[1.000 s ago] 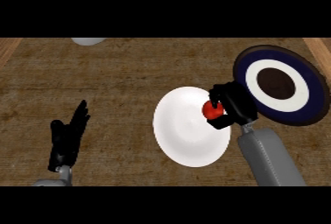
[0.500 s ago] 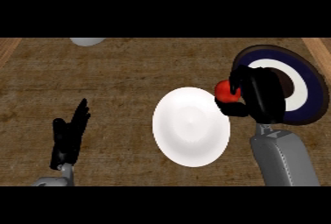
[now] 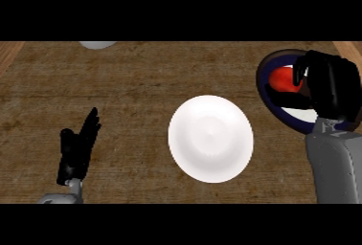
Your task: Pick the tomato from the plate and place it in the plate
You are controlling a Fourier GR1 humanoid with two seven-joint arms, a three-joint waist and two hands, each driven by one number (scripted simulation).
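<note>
Your right hand (image 3: pixel 331 88) sits at the far right edge of the view, its black fingers curled round the round red tomato (image 3: pixel 283 79), which shows just left of the palm and above the dark blue round plate with a white ring (image 3: pixel 267 72). That plate is mostly hidden behind the hand and the grey forearm; whether the tomato touches its surface you cannot tell. Just left of it, apart by a narrow strip of bench, lies the plain white glossy plate (image 3: pixel 210 139), smooth and oval in this view, with nothing on it. The brown, coarse-grained wooden bench (image 3: pixel 134 91) spreads wide and bare between the white plate and your left hand (image 3: pixel 78 148), giving you plenty of open room in the middle and toward the far side. The left hand rests near the lower left, fingers straight and pointing up, holding nothing. At the top edge, left of centre, a pale grey rounded object (image 3: pixel 97 45) is cut off by the view. Lighter wooden borders edge the bench at both upper corners.
</note>
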